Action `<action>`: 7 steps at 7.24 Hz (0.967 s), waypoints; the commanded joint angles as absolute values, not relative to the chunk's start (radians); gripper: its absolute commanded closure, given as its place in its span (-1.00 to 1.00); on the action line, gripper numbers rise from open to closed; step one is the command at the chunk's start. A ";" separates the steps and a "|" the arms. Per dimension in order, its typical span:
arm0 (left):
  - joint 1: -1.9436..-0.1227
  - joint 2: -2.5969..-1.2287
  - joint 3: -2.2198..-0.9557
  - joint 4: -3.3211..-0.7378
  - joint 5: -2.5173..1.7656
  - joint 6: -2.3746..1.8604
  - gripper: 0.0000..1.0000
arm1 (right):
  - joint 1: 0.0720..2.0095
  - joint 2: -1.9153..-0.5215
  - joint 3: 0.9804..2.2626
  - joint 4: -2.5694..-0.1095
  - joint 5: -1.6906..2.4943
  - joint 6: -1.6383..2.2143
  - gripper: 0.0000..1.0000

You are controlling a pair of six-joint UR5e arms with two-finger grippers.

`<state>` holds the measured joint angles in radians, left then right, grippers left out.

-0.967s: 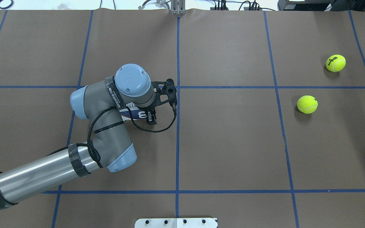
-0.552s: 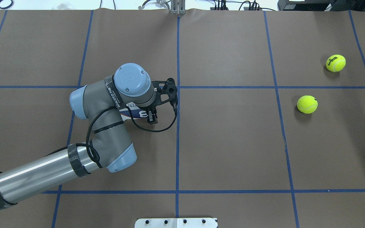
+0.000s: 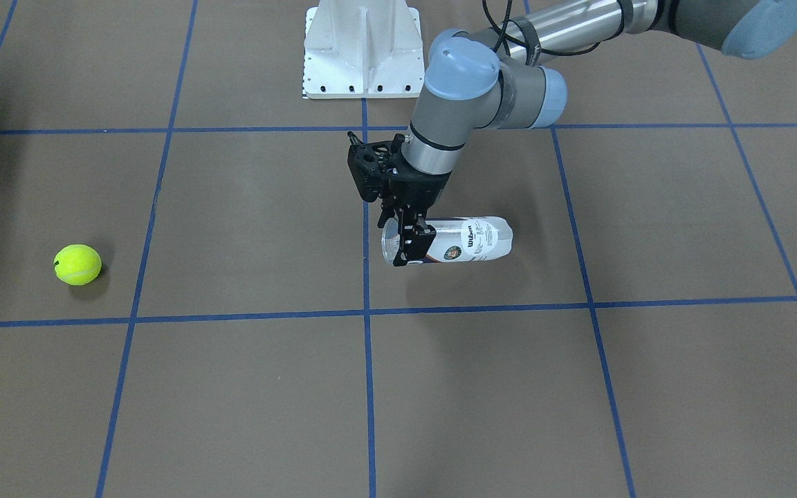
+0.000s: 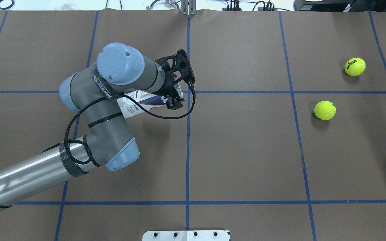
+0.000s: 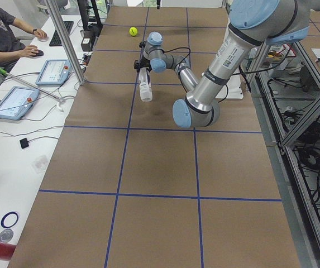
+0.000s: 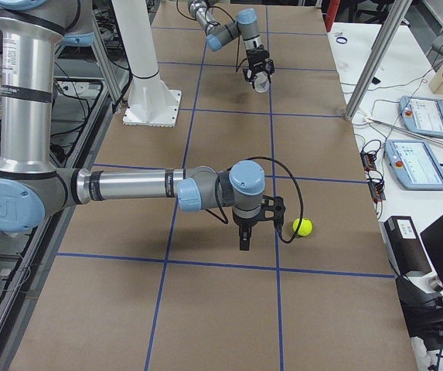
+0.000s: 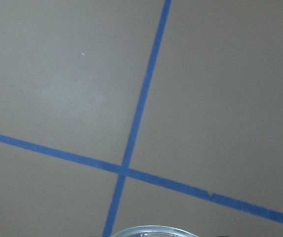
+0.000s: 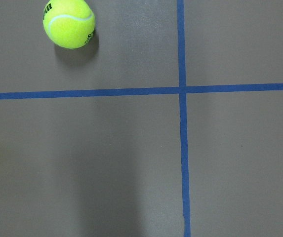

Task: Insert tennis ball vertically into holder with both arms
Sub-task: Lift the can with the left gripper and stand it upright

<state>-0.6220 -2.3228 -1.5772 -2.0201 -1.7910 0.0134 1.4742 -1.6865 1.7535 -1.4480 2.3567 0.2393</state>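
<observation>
Exterior front-facing view: clear plastic cylindrical tennis-ball holder, navy-and-white label (image 3: 471, 241), near table centre, clamped at metal-rim mouth by left gripper (image 3: 410, 249). Exterior left shows it lifted off brown table (image 4: 246, 150), hanging tilted, mouth end up. Holder looks empty.

Step judged: uprighting holder. Next: bring holder vertical, hold steady.

Yellow-green felt tennis ball (image 4: 325, 110) and second ball (image 4: 355, 66) lie loose, well apart from holder. Right gripper (image 6: 244, 232) low beside one; cannot tell whether wide or closed.

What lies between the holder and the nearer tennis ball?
Only bare table crossed by blue tape lines, from holder to nearer tennis ball; the overhead view shows it.

Holder (image 4: 136, 103) at left; near ball (image 4: 325, 110), far ball (image 4: 355, 66) well right.
</observation>
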 commanded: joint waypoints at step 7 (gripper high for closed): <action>-0.498 -2.321 -1.285 -3.134 -1.271 -0.456 -0.65 | 1.454 -1.672 1.821 -1.439 2.401 0.262 -1.00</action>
